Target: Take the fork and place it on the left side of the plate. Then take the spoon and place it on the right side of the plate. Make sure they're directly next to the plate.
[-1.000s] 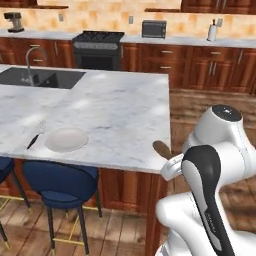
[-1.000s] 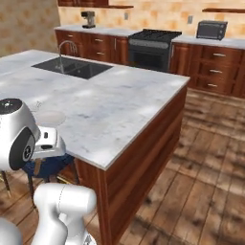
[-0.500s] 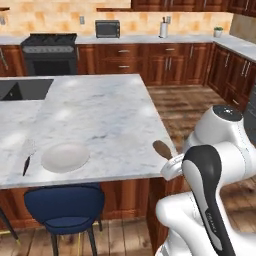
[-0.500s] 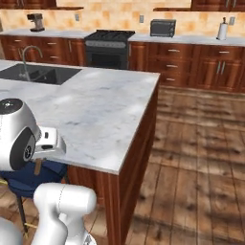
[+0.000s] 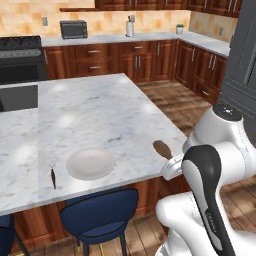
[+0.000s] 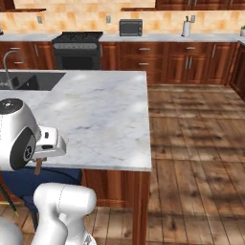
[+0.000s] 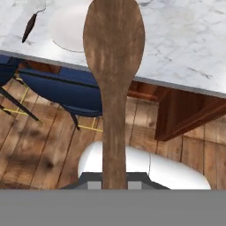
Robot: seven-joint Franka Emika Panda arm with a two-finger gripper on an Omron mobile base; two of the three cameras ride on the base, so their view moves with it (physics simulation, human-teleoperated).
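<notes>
Base swung right; end effector (image 7: 114,183) clamps spoon (image 7: 114,70); fork (image 5: 53,177) left of plate (image 5: 91,163).

marble island (image 5: 100,110), blue stool (image 5: 100,212), toaster oven (image 5: 73,29)

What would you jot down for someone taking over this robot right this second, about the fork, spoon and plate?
Gripper: shut on the spoon, handle clamped, bowl pointing away from the hand; in the left base view the spoon is held over the near right edge of the island counter.
Plate: flat on the counter near the front edge.
Fork: on the counter just left of the plate, close beside it.
Done: fork looks placed; spoon picked up.
Left: carry the spoon to the plate's right side, set it down right next to the plate, let go.
</notes>
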